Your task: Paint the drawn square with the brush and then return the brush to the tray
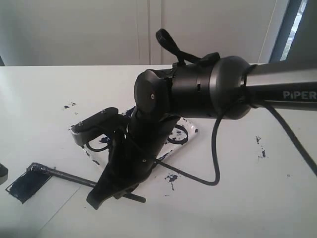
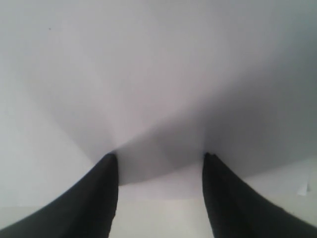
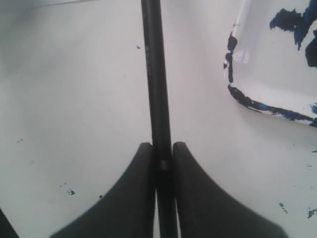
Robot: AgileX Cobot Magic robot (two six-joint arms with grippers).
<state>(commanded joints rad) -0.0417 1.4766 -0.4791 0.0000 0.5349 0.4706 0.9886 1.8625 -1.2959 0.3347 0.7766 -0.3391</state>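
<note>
Right hand (image 3: 162,148) is pressed shut on the brush (image 1: 64,174), pinching the black shaft between both fingers. From the room view the right arm (image 1: 198,94) reaches across the middle and comes down near the brush's back end. The brush lies low across the table (image 1: 237,208), its tip end at the upper corner of the drawn square (image 1: 24,184). The square is filled solid blue-black. The tray (image 3: 270,74) sits beside the hand, apart from the brush and mostly hidden under the arm, with blue-black smears on its rim and floor. Paint splatters (image 1: 261,148) dot the table. Left hand (image 2: 159,154) is spread, with nothing between the fingers, over a plain white surface.
</note>
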